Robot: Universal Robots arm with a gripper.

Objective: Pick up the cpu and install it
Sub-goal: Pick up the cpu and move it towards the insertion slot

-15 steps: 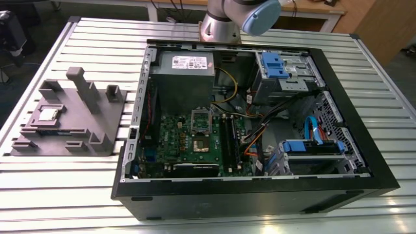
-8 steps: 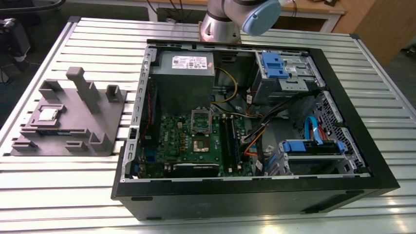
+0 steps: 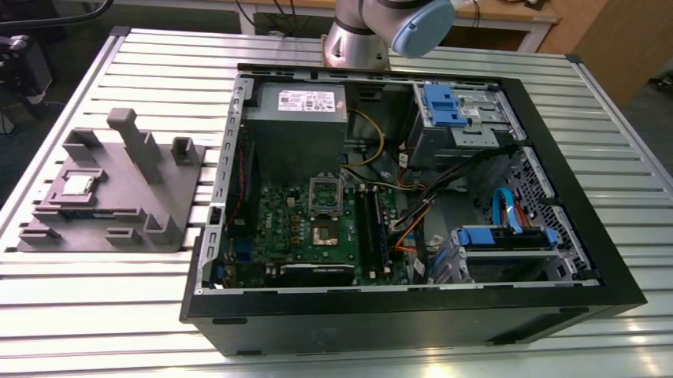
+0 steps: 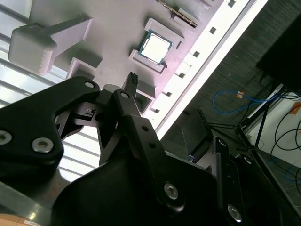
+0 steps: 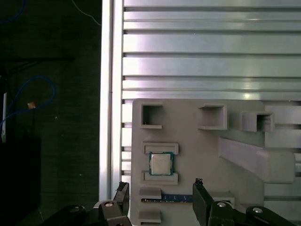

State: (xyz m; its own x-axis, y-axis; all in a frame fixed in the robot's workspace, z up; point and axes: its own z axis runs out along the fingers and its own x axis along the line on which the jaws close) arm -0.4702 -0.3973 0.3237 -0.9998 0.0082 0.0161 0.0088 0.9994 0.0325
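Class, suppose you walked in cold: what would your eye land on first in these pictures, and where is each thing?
The open black computer case dominates the slatted table, its green motherboard exposed. On the exterior view's left sits a grey fixture with the cpu seated in it. In the first wrist view the open gripper hangs over that fixture, close to the cpu.

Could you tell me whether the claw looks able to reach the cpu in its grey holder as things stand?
Probably yes. In the first wrist view the claw hovers open over the grey holder, the cpu lies uncovered in its recess, and nothing stands between them.
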